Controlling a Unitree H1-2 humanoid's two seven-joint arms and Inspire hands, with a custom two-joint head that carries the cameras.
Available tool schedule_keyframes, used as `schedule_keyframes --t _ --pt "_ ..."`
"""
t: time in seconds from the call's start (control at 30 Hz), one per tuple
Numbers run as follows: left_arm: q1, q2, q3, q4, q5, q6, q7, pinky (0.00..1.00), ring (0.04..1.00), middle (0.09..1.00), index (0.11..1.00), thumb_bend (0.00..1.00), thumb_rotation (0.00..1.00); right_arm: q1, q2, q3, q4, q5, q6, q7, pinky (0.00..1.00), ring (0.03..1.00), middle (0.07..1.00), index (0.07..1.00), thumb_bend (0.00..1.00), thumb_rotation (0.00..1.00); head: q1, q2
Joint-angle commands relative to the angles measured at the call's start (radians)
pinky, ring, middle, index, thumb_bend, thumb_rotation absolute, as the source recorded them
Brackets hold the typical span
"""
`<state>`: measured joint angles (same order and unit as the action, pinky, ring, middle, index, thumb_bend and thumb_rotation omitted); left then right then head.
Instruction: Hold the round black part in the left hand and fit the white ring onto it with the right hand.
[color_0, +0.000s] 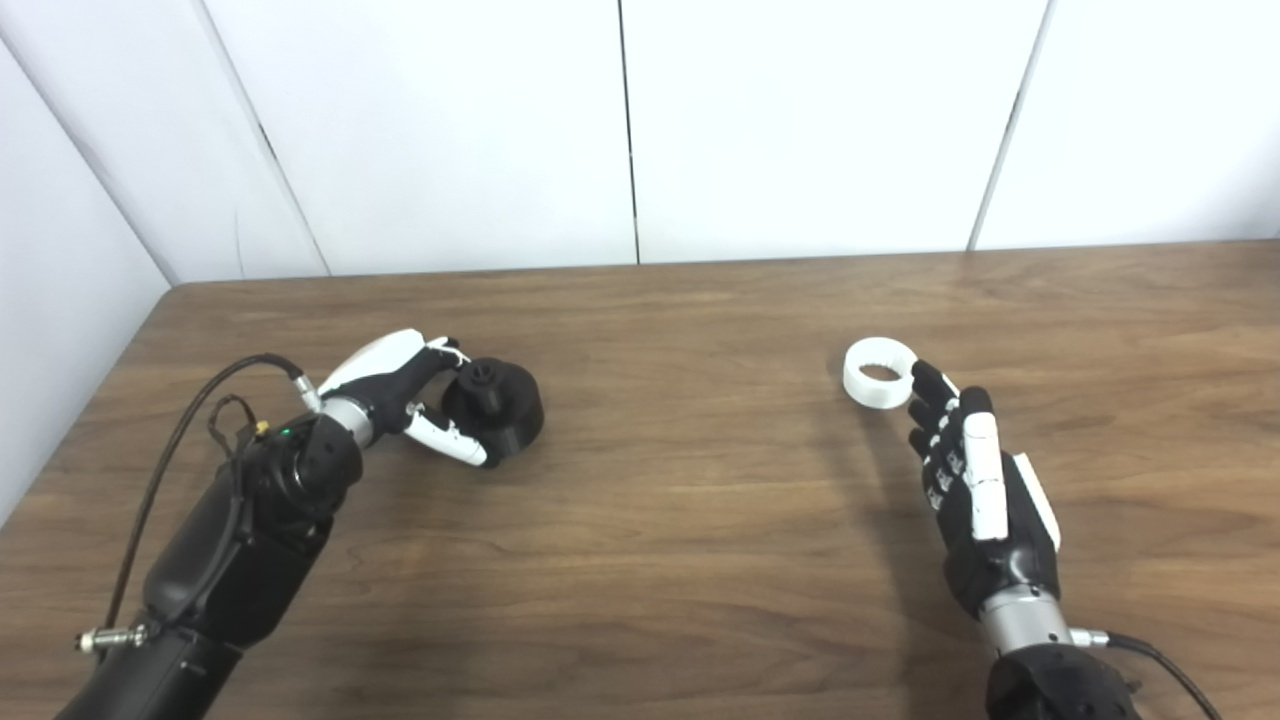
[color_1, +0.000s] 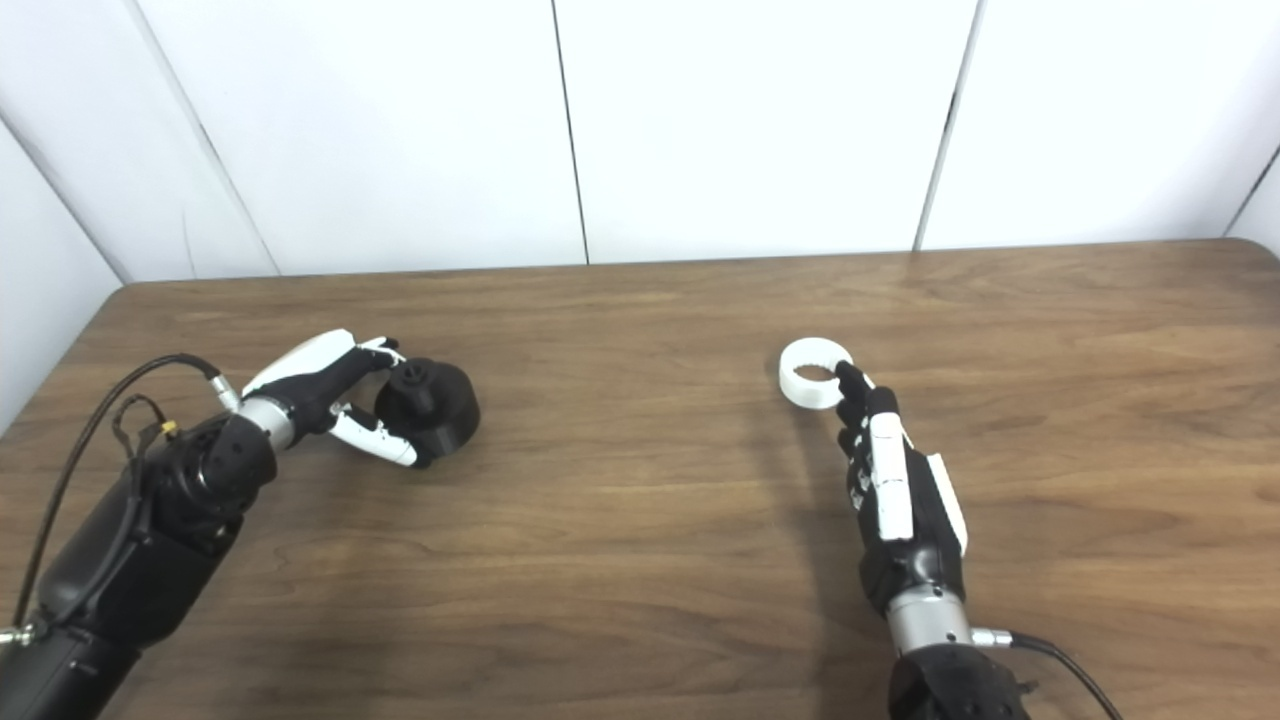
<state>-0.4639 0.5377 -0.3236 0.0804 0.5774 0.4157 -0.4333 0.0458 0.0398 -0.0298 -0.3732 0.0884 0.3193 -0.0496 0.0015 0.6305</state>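
Both parts on the bench, well apart — each robot hand at its own piece.

The left robot hand (color_0: 415, 395) cups the black part (color_0: 497, 402), fingers curled round it, so it can be lifted and steadied; the right robot hand (color_0: 975, 480) is held flat — fingers straight, holding nothing, tips above the ring (color_0: 878, 373), seemingly lined up for pickup.
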Motion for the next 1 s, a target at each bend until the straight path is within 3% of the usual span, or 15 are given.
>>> schedule_keyframes --t 0.0,0.33,0.63,0.97 --pt "-0.032 0.015 0.01 -0.054 0.022 0.007 0.004 1.0 1.0 1.0 0.75 0.91 0.27 0.012 0.006 0.005 -0.026 0.0 -0.026 0.006 1.0 0.982 0.963 0.91 0.57 1.0 0.001 0.001" --pt "0.009 -0.013 -0.018 -0.155 0.045 0.01 -0.013 0.97 1.0 1.0 0.738 0.89 0.25 0.011 0.005 0.009 -0.031 -0.007 -0.014 0.004 1.0 0.981 0.964 0.91 0.58 1.0 0.001 0.006" --pt "0.051 -0.051 -0.041 -0.25 0.083 0.017 -0.041 1.0 1.0 1.0 0.731 0.9 0.25 0.009 0.006 0.012 -0.034 -0.005 -0.009 0.008 1.0 0.984 0.967 0.913 0.56 1.0 -0.001 0.009" --pt "0.072 -0.08 -0.05 -0.282 0.11 0.013 -0.07 1.0 1.0 1.0 0.735 0.9 0.27 0.009 0.009 0.007 -0.042 -0.005 -0.003 0.002 1.0 0.986 0.965 0.912 0.57 1.0 0.0 0.012"
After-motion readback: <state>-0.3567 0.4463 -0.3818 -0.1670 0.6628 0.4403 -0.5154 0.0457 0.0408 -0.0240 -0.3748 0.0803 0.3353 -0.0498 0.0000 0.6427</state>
